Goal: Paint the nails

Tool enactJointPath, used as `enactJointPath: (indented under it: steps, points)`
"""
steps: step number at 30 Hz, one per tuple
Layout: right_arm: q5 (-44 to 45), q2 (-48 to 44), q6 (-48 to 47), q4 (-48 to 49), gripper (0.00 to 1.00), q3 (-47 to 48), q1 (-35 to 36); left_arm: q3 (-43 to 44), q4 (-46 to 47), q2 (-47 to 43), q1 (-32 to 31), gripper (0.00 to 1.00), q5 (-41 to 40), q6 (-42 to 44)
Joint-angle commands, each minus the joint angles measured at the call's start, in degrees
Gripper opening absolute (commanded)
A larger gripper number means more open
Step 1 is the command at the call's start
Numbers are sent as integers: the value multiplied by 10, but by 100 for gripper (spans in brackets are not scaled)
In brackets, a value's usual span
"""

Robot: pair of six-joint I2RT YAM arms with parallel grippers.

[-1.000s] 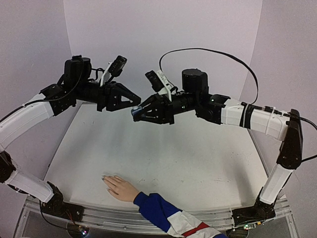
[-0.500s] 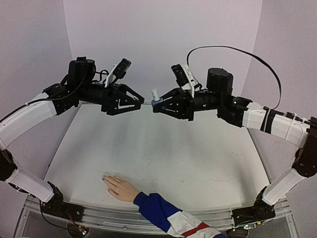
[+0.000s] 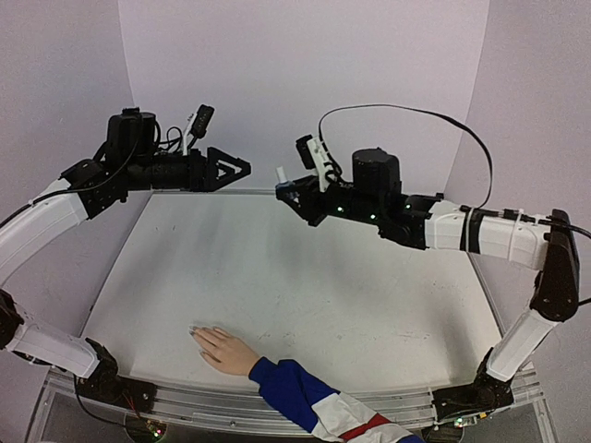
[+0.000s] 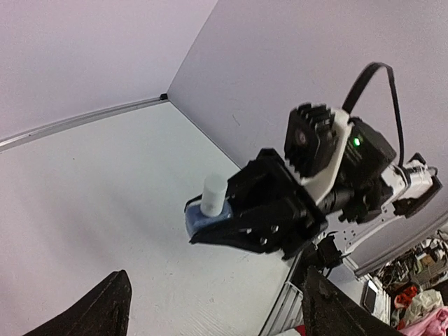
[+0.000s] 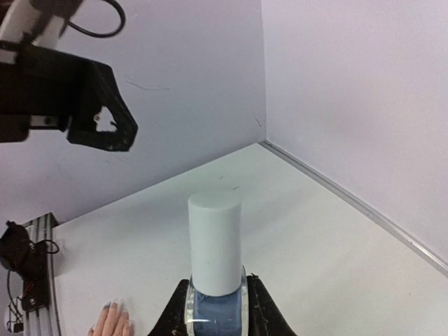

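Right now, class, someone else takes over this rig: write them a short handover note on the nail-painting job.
Left gripper: open, empty, raised over the far left of the table.
Right gripper: shut on the blue bottle, held in the air, white cap on.
The hand lies palm down at the table's near edge; neither gripper is near the nails.
Done: bottle in grip. Left: uncap it, then paint the nails.

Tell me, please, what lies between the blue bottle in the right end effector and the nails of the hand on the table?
Nothing. In the top view, only bare white tabletop separates the raised bottle from the nails.
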Motion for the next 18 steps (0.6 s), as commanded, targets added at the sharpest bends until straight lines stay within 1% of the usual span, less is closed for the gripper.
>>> enactJointPath:
  steps: [1,4,8,10,12,15,18]
  points:
    - [172,24,0,32,0,64,53,35,14,15,0,84,-50,-71]
    - [207,54,-4,21,0,96,79,39,24,29,1,81,-41,-85]
    - [219,90,-20,8,0,137,105,41,38,39,0,76,-31,-95]
    - [223,102,-26,5,0,154,116,40,42,39,0,72,-31,-97]
    - [226,113,-26,2,0,167,122,38,47,38,0,64,-30,-97]
    - [227,123,-46,-1,0,182,127,33,48,36,0,47,-33,-97]
    - [230,128,-48,-3,0,191,128,27,48,34,0,37,-33,-96]
